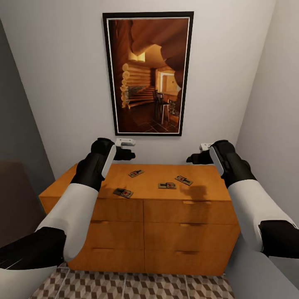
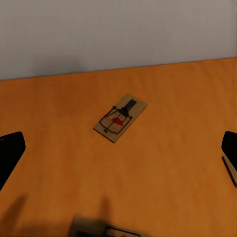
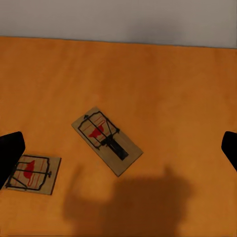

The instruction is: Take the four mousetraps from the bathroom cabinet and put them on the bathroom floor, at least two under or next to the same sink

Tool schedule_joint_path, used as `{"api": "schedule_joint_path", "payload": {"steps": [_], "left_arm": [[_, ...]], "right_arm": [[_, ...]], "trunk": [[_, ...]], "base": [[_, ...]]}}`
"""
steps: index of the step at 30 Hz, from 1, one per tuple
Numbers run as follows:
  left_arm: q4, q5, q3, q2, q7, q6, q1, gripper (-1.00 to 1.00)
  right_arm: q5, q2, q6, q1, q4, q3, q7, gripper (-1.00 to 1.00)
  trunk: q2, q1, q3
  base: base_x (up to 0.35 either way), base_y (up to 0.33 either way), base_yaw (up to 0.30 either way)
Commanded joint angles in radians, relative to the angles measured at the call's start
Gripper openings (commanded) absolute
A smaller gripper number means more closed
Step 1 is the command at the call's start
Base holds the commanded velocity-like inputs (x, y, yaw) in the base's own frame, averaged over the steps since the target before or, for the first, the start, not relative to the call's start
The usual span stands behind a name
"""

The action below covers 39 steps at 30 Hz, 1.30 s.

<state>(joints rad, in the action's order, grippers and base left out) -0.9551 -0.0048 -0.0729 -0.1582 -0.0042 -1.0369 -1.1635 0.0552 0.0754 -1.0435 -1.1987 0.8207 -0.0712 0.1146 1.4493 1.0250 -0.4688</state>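
Note:
Four mousetraps lie flat on the top of the orange-brown cabinet (image 1: 195,173): one at the back left (image 1: 136,173), one at the front left (image 1: 123,192), one in the middle (image 1: 167,185) and one at the right (image 1: 183,180). My left gripper (image 1: 131,155) hovers open above the back-left mousetrap (image 2: 120,117); its dark fingertips (image 2: 10,154) stand wide apart, and another trap (image 2: 111,230) peeks in at the frame edge. My right gripper (image 1: 190,158) hangs open over the right-hand mousetrap (image 3: 107,139), with the middle trap (image 3: 32,174) beside it. Neither gripper holds anything.
The cabinet stands in a narrow alcove against a pale wall with a framed picture (image 1: 148,72) above it. Side walls close in at left and right. Cube-patterned floor tiles (image 1: 137,286) show below the cabinet front, whose drawers are shut.

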Motion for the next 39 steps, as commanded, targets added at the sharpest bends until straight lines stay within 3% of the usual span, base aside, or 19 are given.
{"api": "schedule_joint_path", "payload": {"steps": [1, 39], "left_arm": [[0.000, -0.001, 0.000, 0.000, 0.000, -0.004, -0.001, 1.00], [0.006, 0.002, -0.005, 0.000, 0.000, 0.000, -0.001, 1.00]], "right_arm": [[0.006, 0.001, -0.004, -0.001, -0.006, -0.004, 0.000, 1.00], [-0.005, -0.006, -0.004, -0.001, -0.050, -0.009, 0.005, 1.00]], "trunk": [[0.001, 0.000, -0.001], [0.001, 0.000, -0.001]], "base": [[0.000, 0.000, 0.000], [0.057, 0.000, 0.000]]}}
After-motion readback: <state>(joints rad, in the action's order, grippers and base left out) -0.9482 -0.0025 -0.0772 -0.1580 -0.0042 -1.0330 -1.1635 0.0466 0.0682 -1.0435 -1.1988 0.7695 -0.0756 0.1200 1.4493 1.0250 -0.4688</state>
